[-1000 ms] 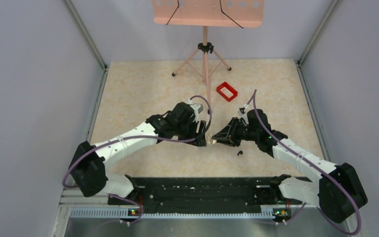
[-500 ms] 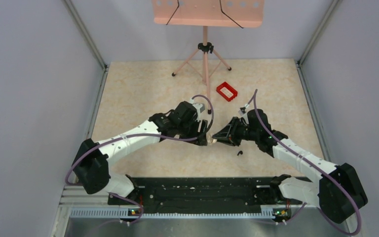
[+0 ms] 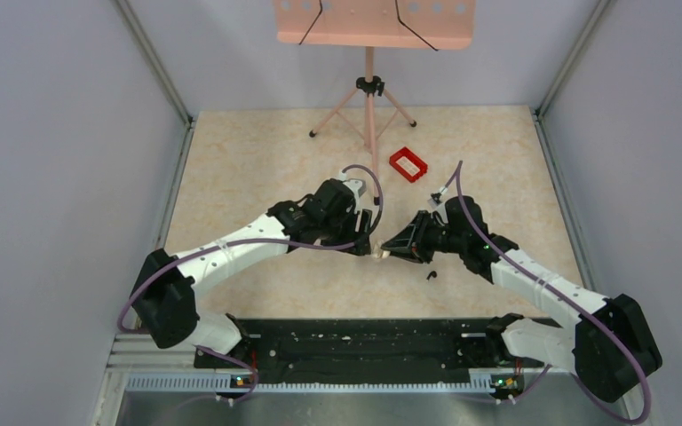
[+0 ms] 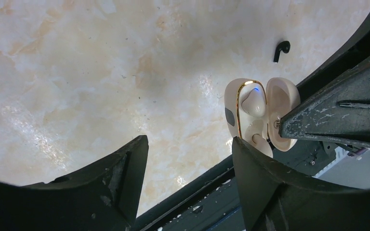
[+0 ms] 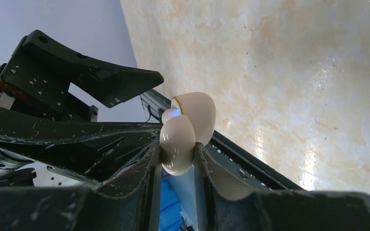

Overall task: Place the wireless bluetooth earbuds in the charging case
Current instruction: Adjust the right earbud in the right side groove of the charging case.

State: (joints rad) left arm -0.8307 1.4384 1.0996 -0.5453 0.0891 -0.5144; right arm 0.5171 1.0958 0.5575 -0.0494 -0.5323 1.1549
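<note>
The charging case (image 5: 188,127) is a small cream, rounded shell with a gold rim and a blue light. It hangs open above the table, and my right gripper (image 5: 177,150) is shut on its lid half. In the left wrist view the case (image 4: 250,113) shows pale wells inside. My left gripper (image 4: 189,142) stands open and empty, its right finger just below the case. From above, both grippers (image 3: 368,241) (image 3: 391,251) meet at the case (image 3: 378,255). One black earbud (image 3: 432,276) lies on the table near the right arm, also seen as the earbud (image 4: 282,48) from the left wrist.
A red tray (image 3: 408,164) sits further back on the marbled table. A pink stand with tripod legs (image 3: 369,98) rises at the far middle. The black base rail (image 3: 355,346) runs along the near edge, and grey walls close both sides.
My left wrist has shifted slightly toward the far side, staying beside the case. The right arm and the case have not moved.
</note>
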